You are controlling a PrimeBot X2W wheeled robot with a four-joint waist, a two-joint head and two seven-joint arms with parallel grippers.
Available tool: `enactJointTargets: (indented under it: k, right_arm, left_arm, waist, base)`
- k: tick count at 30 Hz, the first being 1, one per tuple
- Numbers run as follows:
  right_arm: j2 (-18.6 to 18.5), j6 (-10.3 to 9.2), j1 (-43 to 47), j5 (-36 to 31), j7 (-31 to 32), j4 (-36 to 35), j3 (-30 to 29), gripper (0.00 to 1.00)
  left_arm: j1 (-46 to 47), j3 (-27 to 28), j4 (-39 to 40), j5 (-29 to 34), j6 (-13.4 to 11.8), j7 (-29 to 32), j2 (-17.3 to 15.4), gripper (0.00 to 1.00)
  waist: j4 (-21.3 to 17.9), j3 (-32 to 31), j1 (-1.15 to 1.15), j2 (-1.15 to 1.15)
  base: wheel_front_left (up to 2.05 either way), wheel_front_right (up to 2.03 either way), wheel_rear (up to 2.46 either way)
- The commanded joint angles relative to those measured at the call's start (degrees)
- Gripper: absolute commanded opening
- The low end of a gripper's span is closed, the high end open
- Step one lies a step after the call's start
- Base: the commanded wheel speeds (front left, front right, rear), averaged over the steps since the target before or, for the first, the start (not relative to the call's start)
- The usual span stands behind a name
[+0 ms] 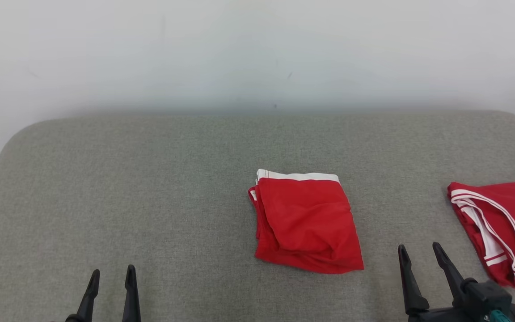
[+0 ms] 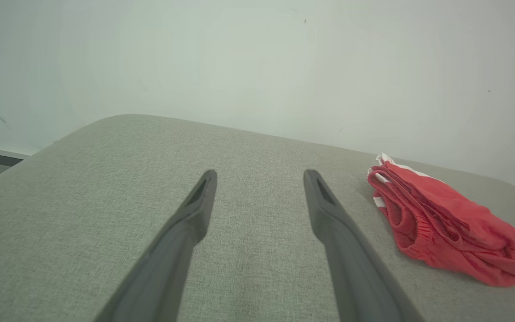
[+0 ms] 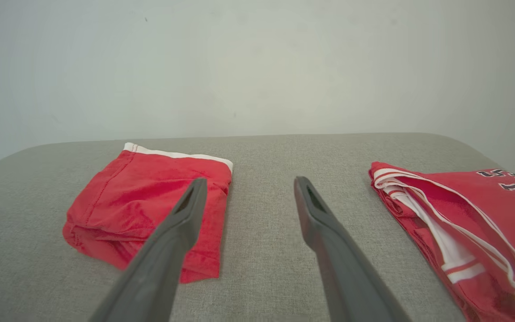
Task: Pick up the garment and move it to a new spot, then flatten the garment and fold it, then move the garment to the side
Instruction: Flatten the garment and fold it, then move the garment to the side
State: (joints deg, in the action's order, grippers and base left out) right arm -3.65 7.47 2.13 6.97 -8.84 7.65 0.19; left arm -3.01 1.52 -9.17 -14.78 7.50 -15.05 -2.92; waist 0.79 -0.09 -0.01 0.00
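Lying folded into a compact red square with a white band along its far edge, the garment (image 1: 306,223) sits near the middle of the grey surface (image 1: 150,179). The left fingers (image 1: 131,290) stand apart and empty, well to its left. The right fingers (image 1: 408,277), also spread and holding nothing, hover between it and a red jersey (image 1: 499,223) at the right edge.
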Motion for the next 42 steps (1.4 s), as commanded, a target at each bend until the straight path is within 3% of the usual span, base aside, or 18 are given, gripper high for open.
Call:
enactJointTargets:
  k: [1, 15, 42]
  right_arm:
    - [-0.1, -0.01, 0.5, 0.2, -0.4, 0.3, -0.2, 1.0]
    - [-0.5, -0.01, 1.6, 0.3, -2.1, 4.1, -1.4, 1.0]
    - [0.6, -0.01, 1.6, 1.1, -1.0, 4.2, -1.5, 1.0]
  left_arm:
    - [-0.2, 0.2, -0.3, 0.4, -0.1, -0.1, 0.1, 1.0]
    - [1.2, -1.6, -3.9, 2.3, -0.1, -0.1, -1.1, 1.0]
    - [0.8, -2.9, -5.8, 1.7, -0.1, -0.1, -1.0, 1.0]
  waist:
    - [-0.4, -0.5, 0.01, 0.0]
    - [-1.4, -2.4, 0.01, 0.0]
    - [-1.4, -1.8, 0.01, 0.0]
  base:
    - [0.0, 0.0, 0.0]
    - [0.0, 0.0, 0.0]
    - [0.0, 0.0, 0.0]
